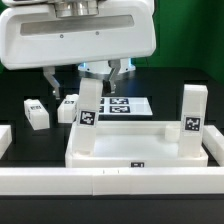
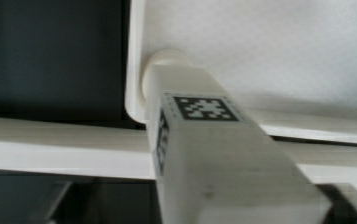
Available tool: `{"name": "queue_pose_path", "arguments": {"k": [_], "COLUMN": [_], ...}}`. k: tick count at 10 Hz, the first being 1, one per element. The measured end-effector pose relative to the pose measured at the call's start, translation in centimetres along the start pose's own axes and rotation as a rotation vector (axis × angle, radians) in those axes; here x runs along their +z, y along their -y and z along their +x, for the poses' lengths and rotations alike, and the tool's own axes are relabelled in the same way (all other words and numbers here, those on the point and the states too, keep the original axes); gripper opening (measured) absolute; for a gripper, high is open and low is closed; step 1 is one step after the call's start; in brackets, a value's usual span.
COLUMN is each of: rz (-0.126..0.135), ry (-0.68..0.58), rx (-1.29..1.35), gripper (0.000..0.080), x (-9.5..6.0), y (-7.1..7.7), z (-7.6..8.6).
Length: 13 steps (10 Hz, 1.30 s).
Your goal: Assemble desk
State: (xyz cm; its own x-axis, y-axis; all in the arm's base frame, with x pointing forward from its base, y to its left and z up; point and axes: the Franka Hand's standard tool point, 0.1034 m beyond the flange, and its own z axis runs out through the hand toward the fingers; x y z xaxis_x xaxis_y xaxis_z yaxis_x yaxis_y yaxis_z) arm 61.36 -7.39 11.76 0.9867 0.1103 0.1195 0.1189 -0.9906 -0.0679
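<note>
Black table (image 1: 12, 105) bears tabletop (image 1: 110, 155), two loose legs (image 1: 37, 114) (image 1: 68, 108), marker board (image 1: 125, 104).

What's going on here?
The arm is partway through building the desk. The tabletop lies rim-up, with a left leg and a right leg standing on it, sides as in the exterior view. Two spare legs lie on the table to that view's left. The gripper hangs over the left leg, jaws apart on either side of its top; no grip shows.

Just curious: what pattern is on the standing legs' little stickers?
A black-and-white blocky square tag on the white leg; clearest in the wrist view.
</note>
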Motion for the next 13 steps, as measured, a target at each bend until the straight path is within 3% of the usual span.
{"name": "queue_pose_path", "arguments": {"k": [1, 2, 6, 11, 13], "rz": [0.0, 0.0, 0.001, 0.054, 0.051], "ry": [0.001, 0.001, 0.001, -0.014, -0.023], "rx": [-0.008, -0.02, -0.004, 0.505, 0.69], "gripper": [0.0443, 0.0288, 0.0288, 0.0288, 0.0288], "x": [0.1, 0.1, 0.1, 0.3, 0.4], "y": [0.0, 0.0, 0.1, 1.0, 1.2], "z": [-0.1, -0.1, 0.0, 0.1, 0.3]}}
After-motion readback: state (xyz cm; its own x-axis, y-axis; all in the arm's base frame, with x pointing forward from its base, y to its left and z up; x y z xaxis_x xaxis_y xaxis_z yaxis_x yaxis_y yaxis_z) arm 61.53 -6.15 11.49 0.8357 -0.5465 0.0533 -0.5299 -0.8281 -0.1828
